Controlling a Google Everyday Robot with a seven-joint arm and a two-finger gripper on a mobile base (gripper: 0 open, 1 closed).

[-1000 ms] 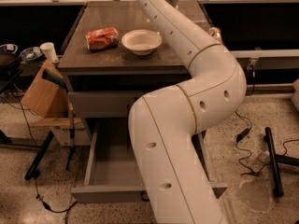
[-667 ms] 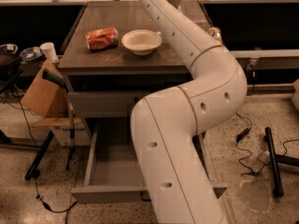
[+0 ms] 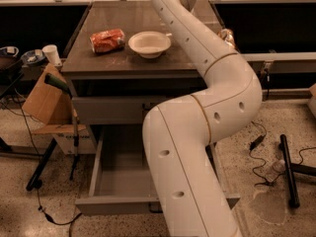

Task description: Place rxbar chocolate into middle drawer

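**While the drawer stands open, the bar is nowhere to be seen**

Although the middle drawer (image 3: pixel 123 179) is pulled out, well below the white bowl (image 3: pixel 149 44) and nearer to the camera, the part of its grey inside that I can see holds nothing (the thick white arm (image 3: pixel 217 83) covers its right side). The arm rises in front of the drawer, bends to the right of the bowl, and then passes behind the bowl up to the top edge of the view. The gripper is beyond that edge, somewhere past the bowl, so I cannot tell if it is apart, together or clamped on something.

The rxbar chocolate I cannot find. Just left of the bowl lies only the orange-red snack bag (image 3: pixel 107 40), and to the right of the bowl, partly behind the arm, stands a tan can (image 3: pixel 227 35). The bar may lie farther behind the bowl.

To my judgement the step in hand is the picking of the bar, and the placing is not yet done. The next move calls for closing the gripper on the bar, then carrying the bar over the bowl without touching it. Then the bar must go down past the closed drawer front (image 3: pixel 108 107), which sits between the bowl and the open drawer. It should be let go low over the tray.
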